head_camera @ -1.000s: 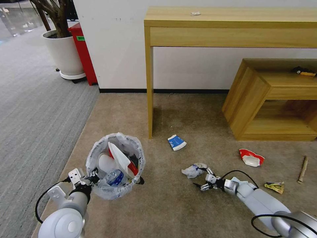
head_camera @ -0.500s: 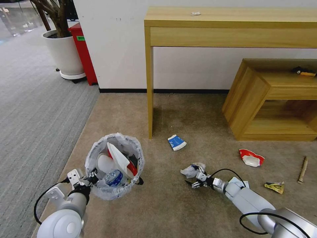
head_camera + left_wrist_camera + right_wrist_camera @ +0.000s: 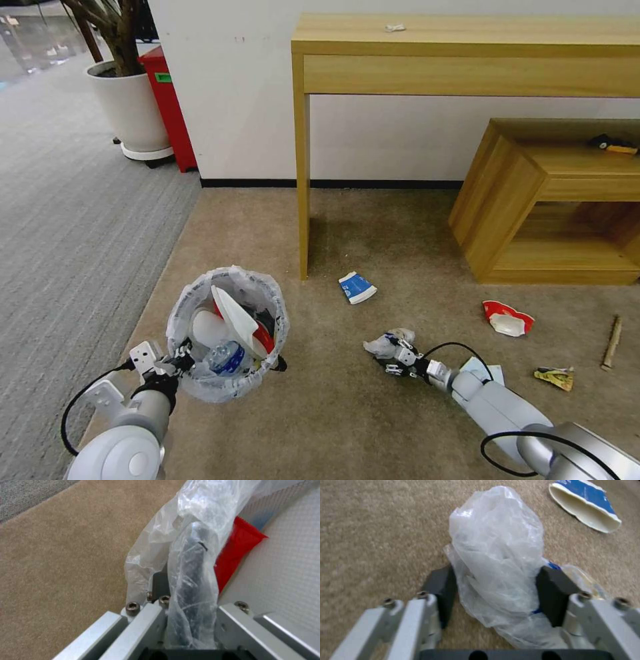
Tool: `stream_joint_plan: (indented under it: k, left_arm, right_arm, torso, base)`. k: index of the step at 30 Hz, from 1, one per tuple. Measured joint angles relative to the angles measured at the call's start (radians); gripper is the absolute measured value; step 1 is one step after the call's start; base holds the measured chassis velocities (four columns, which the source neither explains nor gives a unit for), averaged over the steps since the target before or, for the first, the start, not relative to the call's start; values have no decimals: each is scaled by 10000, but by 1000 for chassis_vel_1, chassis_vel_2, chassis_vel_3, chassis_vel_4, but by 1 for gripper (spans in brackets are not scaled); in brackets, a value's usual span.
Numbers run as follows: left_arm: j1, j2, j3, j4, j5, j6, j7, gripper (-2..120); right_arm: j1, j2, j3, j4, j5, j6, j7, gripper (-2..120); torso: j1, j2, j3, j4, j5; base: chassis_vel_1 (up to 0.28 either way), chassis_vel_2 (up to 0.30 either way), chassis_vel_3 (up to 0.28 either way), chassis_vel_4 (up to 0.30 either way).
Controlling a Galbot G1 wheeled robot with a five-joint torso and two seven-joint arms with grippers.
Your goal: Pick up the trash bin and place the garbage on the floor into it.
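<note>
Left gripper (image 3: 179,353) clamped on rim of trash bin (image 3: 227,331), lower left of head view, slipper and bottle inside; right gripper (image 3: 392,351) spread around crumpled plastic bag (image 3: 500,562) on beige floor (image 3: 347,413), lower centre

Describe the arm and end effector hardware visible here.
Both arms are smooth light-grey shells with rounded joints and looping black cables. The left end effector and right end effector share silver aluminium finger links with hex screws; the right's dark pads are flat and rectangular.

The floor (image 3: 347,413) bears a carton (image 3: 357,287), cup (image 3: 507,317), stick (image 3: 611,342) and wrapper (image 3: 555,377).
</note>
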Motion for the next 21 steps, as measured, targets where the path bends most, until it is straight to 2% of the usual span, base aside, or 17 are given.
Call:
stream_joint_plan:
  k: [2, 5, 6, 9, 11, 13, 14, 15, 21]
  left_arm:
    - [-6, 0, 2, 19, 4, -4, 1, 0]
    - [-31, 14, 6, 112, 7, -8, 1, 0]
    - [-31, 14, 6, 112, 7, -8, 1, 0]
    - [-72, 27, 6, 261, 18, -11, 2, 0]
    - [-79, 35, 5, 302, 22, -11, 2, 0]
    - [-111, 60, 0, 431, 30, -11, 0, 0]
    - [-111, 60, 0, 431, 30, -11, 0, 0]
    - [-139, 75, 0, 505, 36, -12, -3, 0]
    - [-206, 122, 63, 740, 114, 13, -35, 0]
  right_arm:
    - [-12, -19, 25, 0, 0, 3, -4, 48]
    - [-56, -61, 108, 6, 0, 28, -7, 35]
    - [-56, -61, 108, 6, 0, 28, -7, 35]
    - [-103, -124, 191, 69, 13, 84, -57, 20]
    - [-106, -139, 214, 90, 52, 106, -104, 17]
    - [-136, -204, 253, 238, 398, 219, -337, 6]
    - [-136, -204, 253, 238, 398, 219, -337, 6]
    - [-154, -238, 305, 335, 564, 330, -435, 0]
    - [-242, -520, 470, 912, 1000, 820, -736, 0]
  torso:
    - [0, 0, 0, 0, 0]
    - [0, 0, 1, 1, 0]
    - [0, 0, 1, 1, 0]
    - [0, 0, 1, 0, 0]
    - [0, 0, 1, 0, -1]
    - [0, 0, 1, 0, 0]
    - [0, 0, 1, 0, 0]
    - [0, 0, 1, -1, 0]
    - [0, 0, 1, 1, 0]
  base:
    - [0, 0, 0, 0]
    - [0, 0, 0, 0]
    - [0, 0, 0, 0]
    - [0, 0, 0, 0]
    - [0, 0, 0, 0]
    - [0, 0, 0, 0]
    - [0, 0, 0, 0]
    - [0, 0, 0, 0]
    - [0, 0, 0, 0]
